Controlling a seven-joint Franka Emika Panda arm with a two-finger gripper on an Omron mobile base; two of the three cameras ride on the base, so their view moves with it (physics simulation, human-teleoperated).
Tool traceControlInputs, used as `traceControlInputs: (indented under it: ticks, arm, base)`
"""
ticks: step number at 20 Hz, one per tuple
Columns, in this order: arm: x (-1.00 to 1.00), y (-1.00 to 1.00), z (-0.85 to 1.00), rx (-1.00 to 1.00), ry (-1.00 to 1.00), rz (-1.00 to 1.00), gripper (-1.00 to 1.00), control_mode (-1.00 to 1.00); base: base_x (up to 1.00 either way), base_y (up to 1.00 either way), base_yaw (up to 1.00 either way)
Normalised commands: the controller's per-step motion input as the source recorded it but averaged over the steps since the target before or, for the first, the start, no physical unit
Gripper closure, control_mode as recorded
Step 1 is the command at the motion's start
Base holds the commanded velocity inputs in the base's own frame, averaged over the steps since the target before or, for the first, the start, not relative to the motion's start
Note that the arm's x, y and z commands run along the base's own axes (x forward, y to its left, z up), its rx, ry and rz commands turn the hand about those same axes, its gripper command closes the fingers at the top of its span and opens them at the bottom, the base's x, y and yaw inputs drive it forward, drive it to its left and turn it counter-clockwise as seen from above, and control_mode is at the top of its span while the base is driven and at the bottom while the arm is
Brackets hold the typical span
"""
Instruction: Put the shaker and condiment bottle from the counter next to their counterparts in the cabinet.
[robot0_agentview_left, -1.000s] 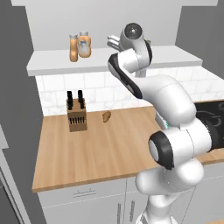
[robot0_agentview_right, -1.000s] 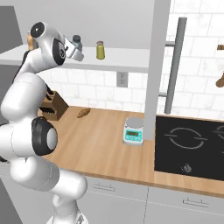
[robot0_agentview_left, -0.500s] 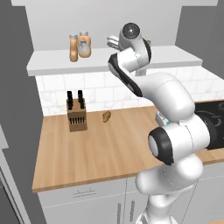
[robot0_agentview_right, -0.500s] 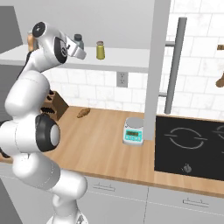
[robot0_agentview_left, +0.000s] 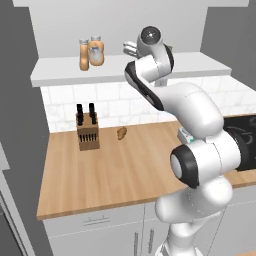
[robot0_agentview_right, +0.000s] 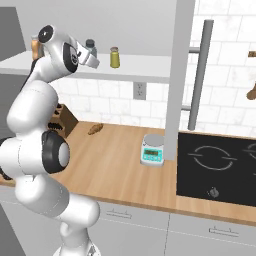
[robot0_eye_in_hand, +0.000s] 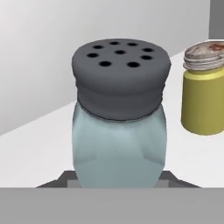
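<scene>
On the cabinet (robot0_agentview_left: 60, 75) shelf, left base view, the condiment bottle (robot0_agentview_left: 83, 54) stands touching or just beside the wider orange bottle (robot0_agentview_left: 96, 51) at the far left. Whether the two touch cannot be made out. To their right the white arm (robot0_agentview_left: 185, 107) rises from the lower right, bends over the counter (robot0_agentview_left: 100, 170) and reaches up to shelf height, its wrist hiding the tool (robot0_agentview_left: 131, 48) almost wholly; only pale finger ends show past the wrist.

On the counter below, a knife block (robot0_agentview_left: 87, 131) stands left of a small brown item (robot0_agentview_left: 121, 132), too small to identify.

In the right base view the shaker (robot0_agentview_right: 90, 48) shows by its dark cap just above the tool (robot0_agentview_right: 91, 59), with the yellow-green shaker (robot0_agentview_right: 115, 57) near it on the right, both over the shelf ledge. A small scale (robot0_agentview_right: 152, 149) sits on the counter beside a dark cooktop (robot0_agentview_right: 215, 167).

The hand view has the shaker (robot0_eye_in_hand: 119, 118) upright and close, its base hidden behind the grey gripper body, with the dark finger parts showing on both sides of it. The yellow-green shaker (robot0_eye_in_hand: 204, 87) stands apart at right, cropped by the frame.

Compared with half a second ago, the arm's posture and the shaker's place look nearly unchanged.
</scene>
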Motion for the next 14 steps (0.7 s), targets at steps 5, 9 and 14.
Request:
traceControlInputs:
  ticks: [5,9,14]
  arm:
    - [0.00,0.04,-0.58,-0.10,0.04,0.00,1.00,-1.00]
    - [0.07,0.00,-0.48,-0.08,0.05,0.00,1.00,-1.00]
    - [0.11,0.00,-0.15,-0.01,0.00,0.00,1.00,-1.00]
  base:
    - [0.00,0.00,0.00]
    - [0.00,0.00,0.00]
    - [0.00,0.00,0.00]
